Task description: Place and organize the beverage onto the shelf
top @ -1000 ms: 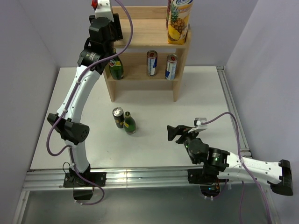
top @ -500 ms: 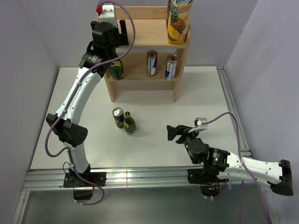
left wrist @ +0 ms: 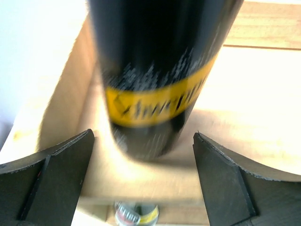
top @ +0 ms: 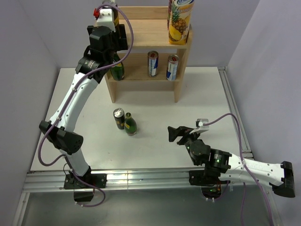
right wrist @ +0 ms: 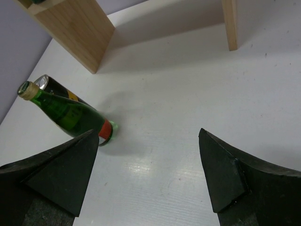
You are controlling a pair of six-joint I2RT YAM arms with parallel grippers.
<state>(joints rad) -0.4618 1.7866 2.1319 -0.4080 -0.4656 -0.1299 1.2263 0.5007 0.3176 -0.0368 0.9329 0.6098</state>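
From above, the shelf [top: 155, 35] stands at the far side of the white table [top: 202, 94]. On its top board, at the right end, is a juice carton [top: 180, 21] with a pineapple on it. On the lower board are a green bottle [top: 117, 69] at the left, then a first tall can [top: 153, 63] and a second tall can [top: 172, 67]. In front of the shelf, a loose can [top: 119, 117] and a loose bottle [top: 130, 125] stand just beside each other on the table. The left arm [top: 77, 94] reaches up to the shelf's top left corner. The right gripper [top: 174, 134] is low over the near part of the table.

From the left wrist, the left gripper [left wrist: 142, 136] is spread wide. A black can with a yellow band [left wrist: 155, 70] sits between the fingers on the top board, close to the left rim. There is a gap on each side, so nothing is held (this picture is a bit blurry).

From the right wrist, the fingers are far apart and empty. The loose bottle and loose can are ahead to the left, and the shelf's side panels are farther back.

Pale purple-grey walls [top: 28, 47] close in the table, and a metal rail [top: 141, 179] runs along its near edge.
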